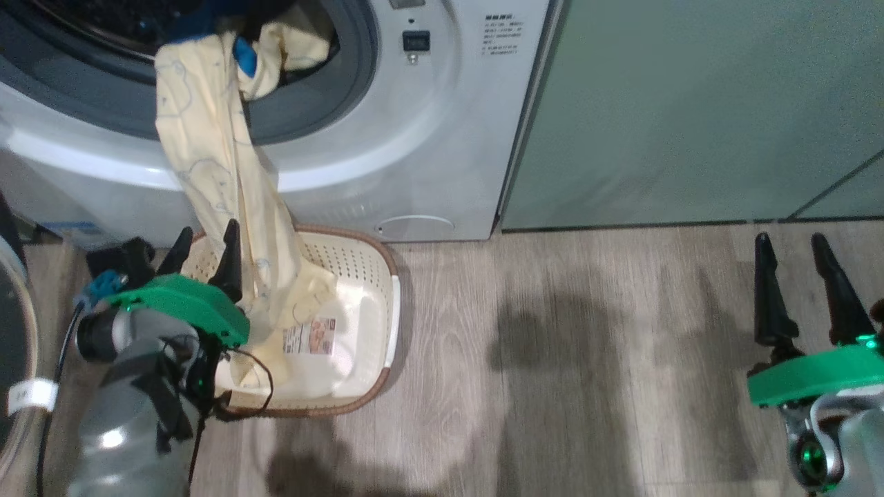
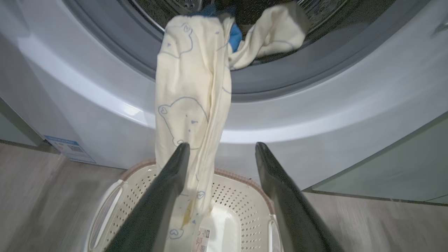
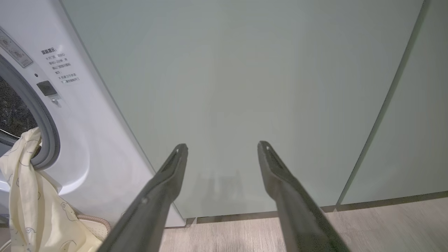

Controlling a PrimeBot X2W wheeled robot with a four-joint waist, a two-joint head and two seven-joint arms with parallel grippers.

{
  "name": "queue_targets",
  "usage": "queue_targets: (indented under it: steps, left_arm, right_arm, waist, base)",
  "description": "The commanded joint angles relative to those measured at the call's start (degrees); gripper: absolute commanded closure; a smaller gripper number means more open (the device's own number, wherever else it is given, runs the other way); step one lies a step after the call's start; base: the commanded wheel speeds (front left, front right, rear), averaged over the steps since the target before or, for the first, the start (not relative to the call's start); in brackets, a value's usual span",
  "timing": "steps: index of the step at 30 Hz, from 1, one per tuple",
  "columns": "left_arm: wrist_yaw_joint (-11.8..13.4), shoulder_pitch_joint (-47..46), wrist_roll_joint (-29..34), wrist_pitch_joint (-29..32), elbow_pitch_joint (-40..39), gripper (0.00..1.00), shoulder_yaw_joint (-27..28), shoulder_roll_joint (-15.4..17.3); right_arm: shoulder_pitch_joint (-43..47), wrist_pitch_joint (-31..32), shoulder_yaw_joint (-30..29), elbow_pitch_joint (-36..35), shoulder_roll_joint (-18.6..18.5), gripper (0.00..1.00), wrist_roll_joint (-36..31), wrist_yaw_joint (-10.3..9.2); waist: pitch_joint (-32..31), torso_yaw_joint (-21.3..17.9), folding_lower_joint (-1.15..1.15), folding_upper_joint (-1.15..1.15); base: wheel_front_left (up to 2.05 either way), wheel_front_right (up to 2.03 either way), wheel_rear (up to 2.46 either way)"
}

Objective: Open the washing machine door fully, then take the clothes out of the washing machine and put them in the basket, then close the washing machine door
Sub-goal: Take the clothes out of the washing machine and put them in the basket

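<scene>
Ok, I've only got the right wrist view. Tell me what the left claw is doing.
Observer: The left claw hovers over the basket, jaws open, gripping nothing.
Operator: Say where the clothes' lower end is.
Observer: The clothes end inside the basket, beside its bottom label.
Operator: Check the drum.
Observer: The top end drapes over the washing machine opening's rim, with blue fabric and more yellow cloth inside.

beside the basket (image 1: pixel 359 262), the left gripper (image 1: pixel 209 228) has long black fingers, a green bracket, grey forearm, looped black cable.
</scene>
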Motion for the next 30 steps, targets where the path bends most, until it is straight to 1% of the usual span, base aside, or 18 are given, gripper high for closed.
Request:
queue_targets:
  steps: [1, 5, 7, 15, 22, 30]
  left_arm:
    - [-0.3, 1.5, 1.2, -0.6, -4.0, 0.0, 3.5, 1.5]
    - [-0.6, 6.0, 2.8, -0.6, -10.2, 0.0, 7.1, 0.0]
    - [-0.6, 7.9, 2.9, -0.6, -12.8, 0.0, 7.7, -0.7]
    - [-0.7, 13.0, 3.0, -0.6, -19.9, 0.0, 9.0, -1.1]
    - [-0.7, 17.0, 5.1, -0.6, -27.2, 0.0, 9.4, -1.9]
    - [-0.7, 18.7, 7.1, -0.6, -30.7, 0.0, 10.0, -2.3]
  right_arm:
    - [0.5, -0.4, 0.8, -1.6, 0.1, 0.0, -0.2, 0.01]
    - [1.6, -0.4, 0.8, -1.6, 0.2, 0.0, -0.2, 0.01]
    - [2.1, -0.4, 0.7, -1.6, 0.2, 0.0, -0.2, 0.01]
    - [2.7, -0.4, 0.8, -2.0, 0.3, 0.0, -0.3, 0.01]
    - [2.9, -0.4, 0.7, -2.2, 0.4, 0.0, -0.2, 0.01]
    - [2.7, -0.4, 0.8, -2.2, 0.6, 0.0, -0.1, 0.01]
  waist:
    - [-1.6, -0.1, 0.01, 0.0]
    - [-3.3, -0.2, 0.01, 0.0]
    - [-3.8, -0.2, 0.01, 0.0]
    - [-4.1, 0.0, 0.01, 0.0]
    - [-3.8, 0.3, 0.01, 0.0]
    - [-3.9, 0.5, 0.01, 0.0]
  base:
    - [0.0, 0.0, 0.0]
    - [0.0, 0.0, 0.0]
    - [0.0, 0.0, 0.0]
    - [0.0, 0.0, 0.0]
    - [0.0, 0.0, 0.0]
    - [0.0, 0.0, 0.0]
